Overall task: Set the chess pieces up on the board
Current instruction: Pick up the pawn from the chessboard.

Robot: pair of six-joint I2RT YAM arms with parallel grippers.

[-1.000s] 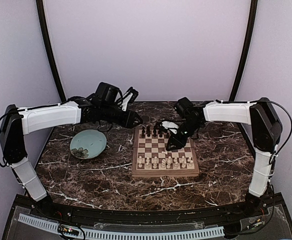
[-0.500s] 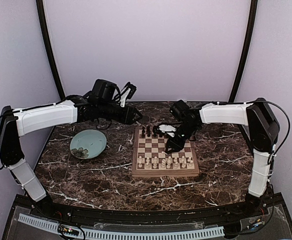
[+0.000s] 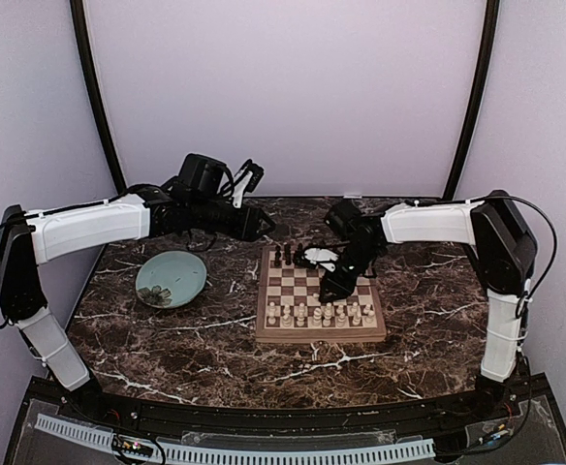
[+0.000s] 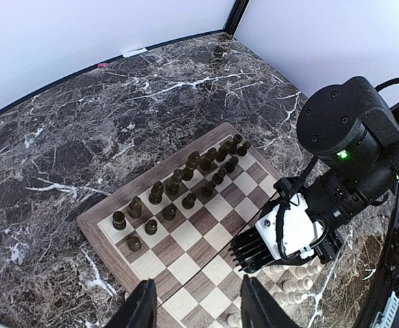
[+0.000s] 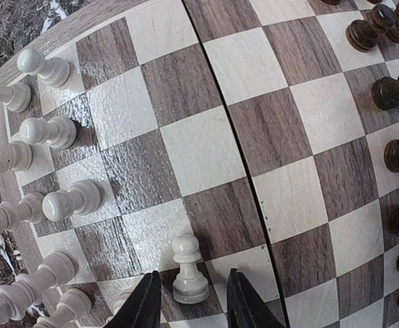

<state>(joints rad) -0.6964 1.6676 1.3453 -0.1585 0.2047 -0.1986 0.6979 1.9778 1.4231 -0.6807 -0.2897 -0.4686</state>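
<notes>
On the board (image 3: 320, 335), just ahead of its white rows (image 3: 322, 313), a white pawn (image 5: 186, 270) lying on its side is being straddled by the right gripper (image 3: 328, 288), jaws parted, not touching. Off the board's far-left corner, the left gripper (image 4: 196, 304) is being held unclenched, grasping nothing.

Marble table (image 3: 167, 339) in a pale lilac booth

The top is dark brown stone veined with white, under soft, even light. A plain back wall (image 3: 283, 87) rises behind it, and side walls (image 3: 12, 116) of the same lilac close it in. Two black poles (image 3: 94, 97), slightly bowed, rise from the far corners. A white slotted strip (image 3: 264, 452) runs along the near edge. The left wrist view shows a scrap of white tape (image 4: 134, 52) at the wall's foot.
</notes>
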